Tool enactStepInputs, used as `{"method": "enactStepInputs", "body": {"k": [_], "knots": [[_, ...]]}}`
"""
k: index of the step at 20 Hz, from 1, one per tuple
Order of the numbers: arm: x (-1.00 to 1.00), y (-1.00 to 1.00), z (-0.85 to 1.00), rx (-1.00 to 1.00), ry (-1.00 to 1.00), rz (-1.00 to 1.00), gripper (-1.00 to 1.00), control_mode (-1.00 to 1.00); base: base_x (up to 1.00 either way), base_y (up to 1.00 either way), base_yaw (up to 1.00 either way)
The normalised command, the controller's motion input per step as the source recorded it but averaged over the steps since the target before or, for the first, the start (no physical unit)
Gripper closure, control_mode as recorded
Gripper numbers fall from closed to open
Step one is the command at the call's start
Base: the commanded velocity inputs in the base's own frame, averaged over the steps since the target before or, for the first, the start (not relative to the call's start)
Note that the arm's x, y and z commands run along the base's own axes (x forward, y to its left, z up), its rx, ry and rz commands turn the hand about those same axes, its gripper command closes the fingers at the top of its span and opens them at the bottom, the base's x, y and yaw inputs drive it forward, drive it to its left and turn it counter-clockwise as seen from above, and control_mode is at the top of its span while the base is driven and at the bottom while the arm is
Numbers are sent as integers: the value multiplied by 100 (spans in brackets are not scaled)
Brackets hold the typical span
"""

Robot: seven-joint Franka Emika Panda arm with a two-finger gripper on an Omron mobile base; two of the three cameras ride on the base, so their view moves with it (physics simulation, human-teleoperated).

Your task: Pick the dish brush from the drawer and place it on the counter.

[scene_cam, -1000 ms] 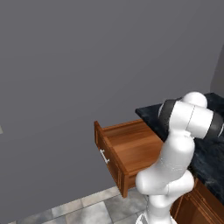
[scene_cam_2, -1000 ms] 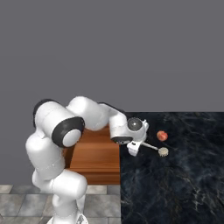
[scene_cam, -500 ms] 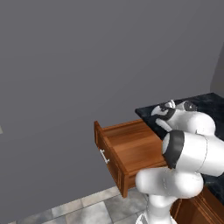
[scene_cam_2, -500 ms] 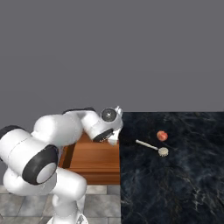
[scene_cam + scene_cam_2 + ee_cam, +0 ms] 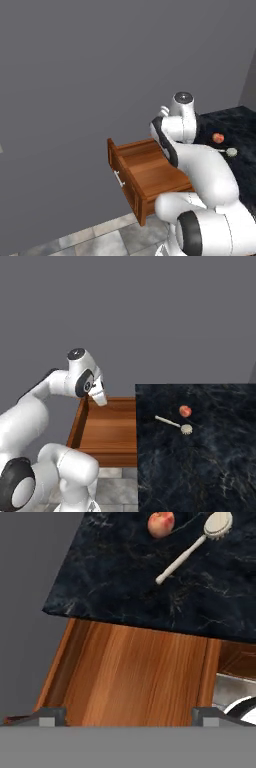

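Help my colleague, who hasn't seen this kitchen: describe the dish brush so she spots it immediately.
Find the black marble counter right of the open wooden drawer. On it lies the dish brush: a thin cream stick with a round off-white head, unlike the small red-orange fruit beside it.

Arm hides the drawer's (image 5: 145,172) right side

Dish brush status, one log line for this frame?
dish brush: lying on counter, beside red fruit | drawer: open | tool: open, over drawer
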Motion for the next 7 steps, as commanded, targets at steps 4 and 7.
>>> {"method": "enactStepInputs", "body": {"k": [4, 7], "knots": [[-93, 90, 73, -8, 3, 35, -100, -100, 0, 0, 0], [-96, 82, 17, 0, -6, 30, -100, -100, 0, 0, 0]]}}
